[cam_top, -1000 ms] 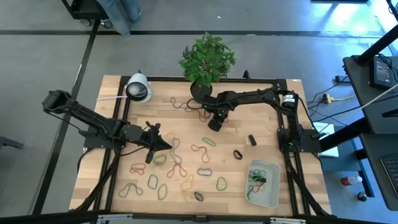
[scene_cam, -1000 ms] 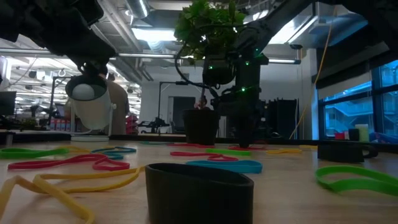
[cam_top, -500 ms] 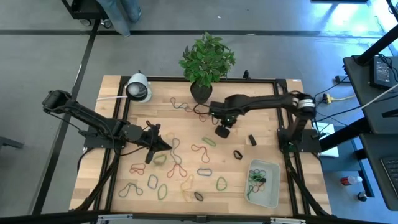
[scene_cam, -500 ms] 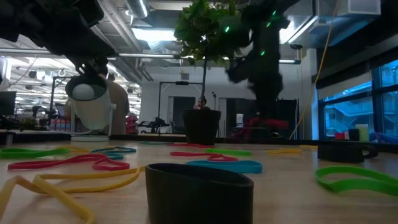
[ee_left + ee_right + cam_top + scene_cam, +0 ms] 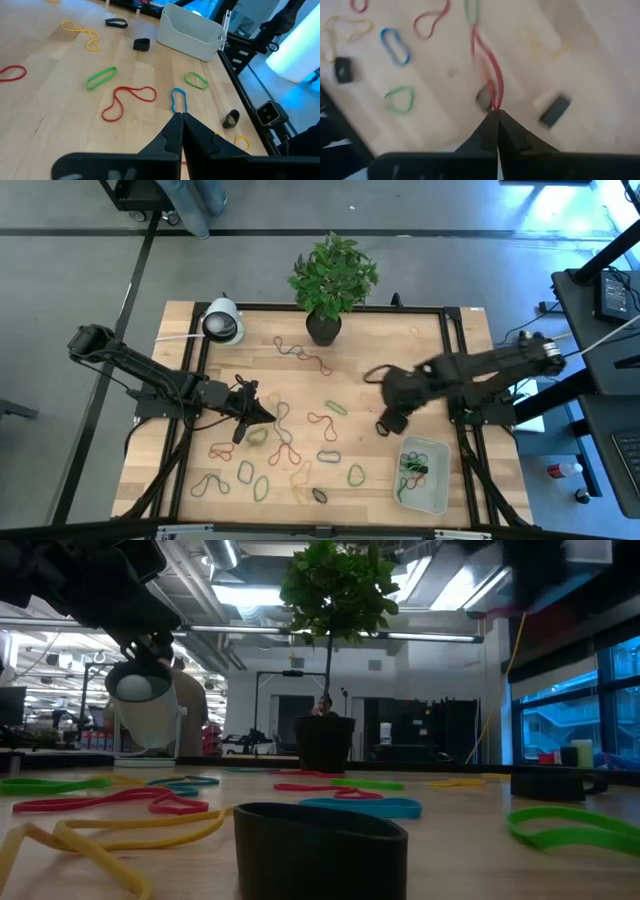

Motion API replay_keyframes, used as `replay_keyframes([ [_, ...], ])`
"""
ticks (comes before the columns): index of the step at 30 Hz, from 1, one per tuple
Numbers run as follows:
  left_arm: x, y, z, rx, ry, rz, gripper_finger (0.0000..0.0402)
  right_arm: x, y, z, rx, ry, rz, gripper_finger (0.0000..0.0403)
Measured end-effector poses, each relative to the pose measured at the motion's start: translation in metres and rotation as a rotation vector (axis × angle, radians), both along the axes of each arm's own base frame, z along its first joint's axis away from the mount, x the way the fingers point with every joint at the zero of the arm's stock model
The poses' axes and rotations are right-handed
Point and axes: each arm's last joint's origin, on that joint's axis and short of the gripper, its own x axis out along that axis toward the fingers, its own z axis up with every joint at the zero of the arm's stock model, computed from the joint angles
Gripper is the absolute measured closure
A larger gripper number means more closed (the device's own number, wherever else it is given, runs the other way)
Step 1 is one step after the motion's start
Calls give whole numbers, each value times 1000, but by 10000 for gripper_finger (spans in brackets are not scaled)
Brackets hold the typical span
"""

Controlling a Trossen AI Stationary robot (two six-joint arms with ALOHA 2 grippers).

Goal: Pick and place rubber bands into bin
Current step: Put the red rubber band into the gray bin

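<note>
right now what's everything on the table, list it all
table: one, pale wood, black frame
loose bands: many; green, red, yellow, blue, black; scattered over the middle and front
bin: one, white, front right corner
bands in bin: a few, green and black
plant: one, green, in a dark pot at the back edge
white round device: one, back left
left gripper: shut, empty, over the left-centre bands
right gripper: shut on a red band, near the bin

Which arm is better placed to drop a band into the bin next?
The right. Its gripper is shut on a red rubber band and sits close to the bin. The left gripper is shut, empty, across the table.
</note>
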Motion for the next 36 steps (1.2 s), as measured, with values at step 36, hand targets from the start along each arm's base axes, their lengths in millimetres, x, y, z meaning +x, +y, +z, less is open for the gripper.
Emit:
replay_keyframes([
  [36, 5, 11, 5, 18, -58, 102, 400, -63, 138, -137, 141, 194, 64, 403],
])
